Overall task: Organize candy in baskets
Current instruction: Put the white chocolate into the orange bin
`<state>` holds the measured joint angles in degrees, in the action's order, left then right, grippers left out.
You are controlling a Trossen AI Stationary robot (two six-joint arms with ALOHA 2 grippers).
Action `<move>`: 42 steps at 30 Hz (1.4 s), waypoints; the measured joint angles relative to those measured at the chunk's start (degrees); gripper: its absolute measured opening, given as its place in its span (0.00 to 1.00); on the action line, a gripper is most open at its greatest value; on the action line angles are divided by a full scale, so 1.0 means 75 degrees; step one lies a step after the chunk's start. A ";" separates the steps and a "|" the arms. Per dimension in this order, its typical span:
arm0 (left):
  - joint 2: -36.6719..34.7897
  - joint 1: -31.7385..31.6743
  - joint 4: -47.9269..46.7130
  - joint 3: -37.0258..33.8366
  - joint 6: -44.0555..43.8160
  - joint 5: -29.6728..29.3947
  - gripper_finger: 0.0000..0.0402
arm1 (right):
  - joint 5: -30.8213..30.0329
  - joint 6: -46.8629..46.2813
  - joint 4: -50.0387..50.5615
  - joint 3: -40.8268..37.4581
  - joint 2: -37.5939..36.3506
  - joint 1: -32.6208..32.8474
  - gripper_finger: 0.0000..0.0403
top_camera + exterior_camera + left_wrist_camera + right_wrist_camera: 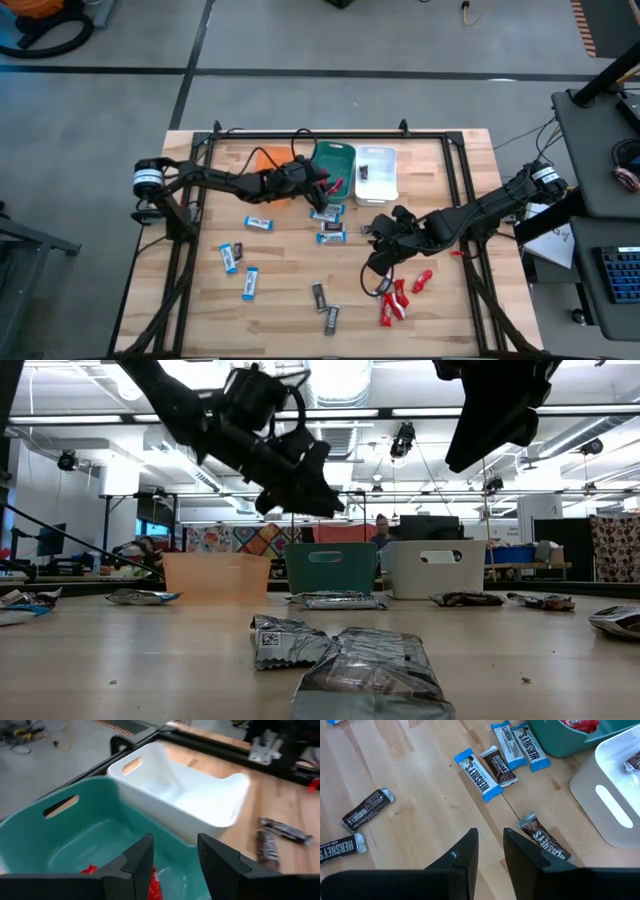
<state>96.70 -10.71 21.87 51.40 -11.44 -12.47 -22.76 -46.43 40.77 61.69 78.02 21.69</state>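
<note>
Three small rectangular plastic bins side by side: one orange bin [262, 158], one teal green bin [335, 155], one white bin [380, 185].
Six blue-and-white wrapped candy bars [259, 223] on the wood. At least seven dark grey wrapped candy bars [318, 295], one inside the white bin. About five red wrapped candy bars [393, 305] bunched together, exact number unclear; a little more red inside the teal green bin.

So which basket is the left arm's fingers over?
The teal green basket, the middle one. The left gripper hangs above it, with red candy inside; the white basket sits beside it.
</note>
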 joint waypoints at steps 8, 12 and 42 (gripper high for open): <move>-0.0796 0.0729 -0.0441 -0.0034 0.0896 0.0003 0.33 | 0.0003 0.0356 -0.0322 0.0000 0.0045 0.0000 0.21; -0.1314 0.1303 -0.0671 -0.0263 0.1446 0.0004 0.33 | 0.0009 0.0785 -0.0707 0.0000 0.0271 0.0000 0.21; -0.4241 0.4073 -0.0638 -0.3203 0.0410 -0.0118 0.33 | 0.0960 0.3192 -0.2783 0.0002 0.2252 -0.0944 0.21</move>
<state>64.90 19.84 17.08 27.37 -8.37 -13.36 -15.56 -22.49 19.90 61.71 94.91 14.61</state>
